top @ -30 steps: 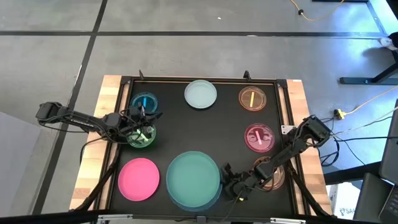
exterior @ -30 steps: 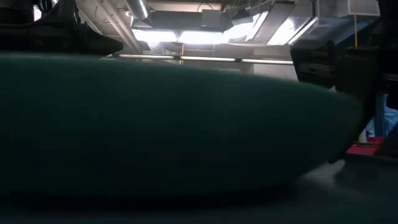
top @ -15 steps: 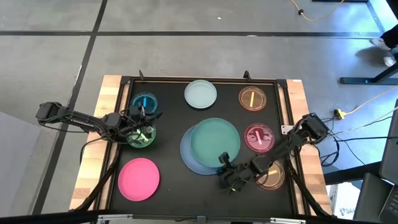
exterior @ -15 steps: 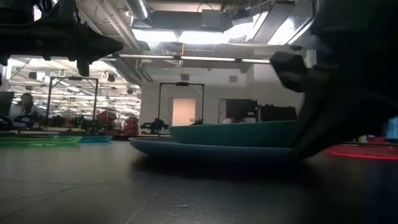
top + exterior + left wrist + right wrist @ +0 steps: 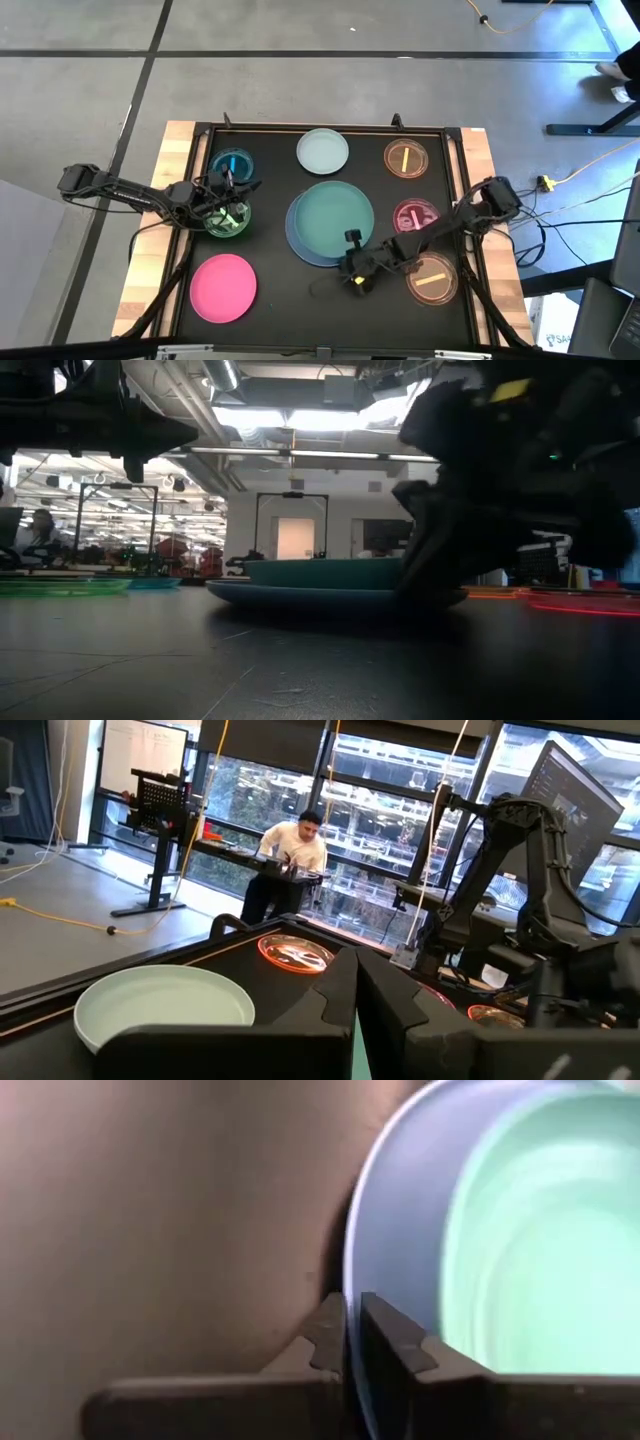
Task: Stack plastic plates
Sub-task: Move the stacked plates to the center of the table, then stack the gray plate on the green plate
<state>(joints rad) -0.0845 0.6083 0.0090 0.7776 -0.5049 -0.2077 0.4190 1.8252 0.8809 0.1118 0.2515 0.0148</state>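
Observation:
A teal plate sits inside a larger light blue plate at the table's middle; both show flat on the table in the low view. My right gripper is at the blue plate's near right rim, shut on it. My left gripper is shut and hovers over a green dish, near a blue dish; the low view shows it well above the table. A pink plate and a pale mint plate lie apart on the table. My right gripper pinches the light blue plate's rim between its two fingers, on the plate's near right side. The fingers come in low, slanting from the table's right. The plate lies flat on the table with the teal plate inside it.
Along the right side lie an orange dish, a magenta dish and a second orange dish holding a yellow piece, close under my right arm. A raised frame borders the black mat. A person sits far off in the room.
My right gripper has moved from the table's near edge toward the far side and slightly left, staying low. The teal and light blue plates have slid together along the table from the near edge to the middle. The orange dish under the right arm is now uncovered.

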